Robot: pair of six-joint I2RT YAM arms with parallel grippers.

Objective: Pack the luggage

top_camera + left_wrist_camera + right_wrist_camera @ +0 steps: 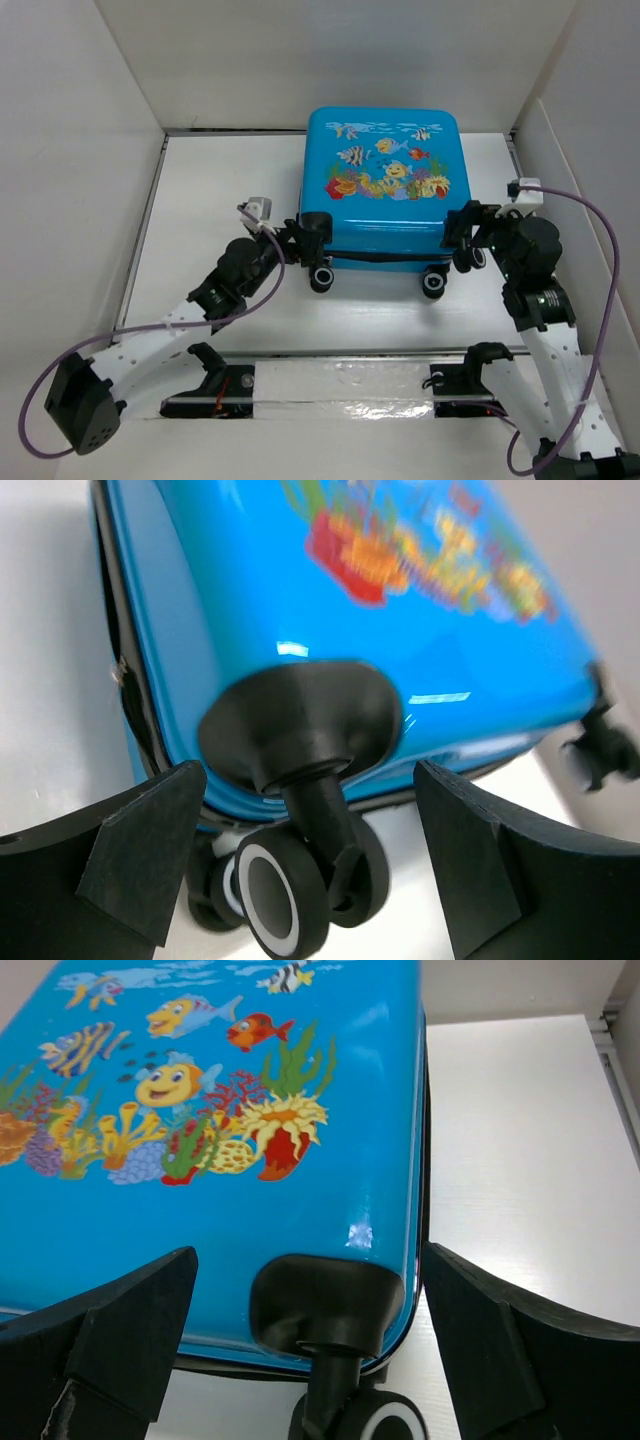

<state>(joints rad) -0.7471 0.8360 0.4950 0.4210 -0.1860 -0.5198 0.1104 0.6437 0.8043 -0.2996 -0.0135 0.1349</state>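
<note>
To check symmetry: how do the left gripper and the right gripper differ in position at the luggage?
The left gripper is at the near left corner of the luggage; the right gripper is at the near right corner. Between the left gripper's fingers the whole left wheel shows; between the right gripper's fingers, only the top of the right wheel. Both are open, holding nothing.

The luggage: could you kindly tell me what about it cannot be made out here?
- Top view: the luggage is closed, hiding its inside.
- Left wrist view: the fish print and far wheel are blurred.
- Right wrist view: the near wheel is cut by the bottom edge.
</note>
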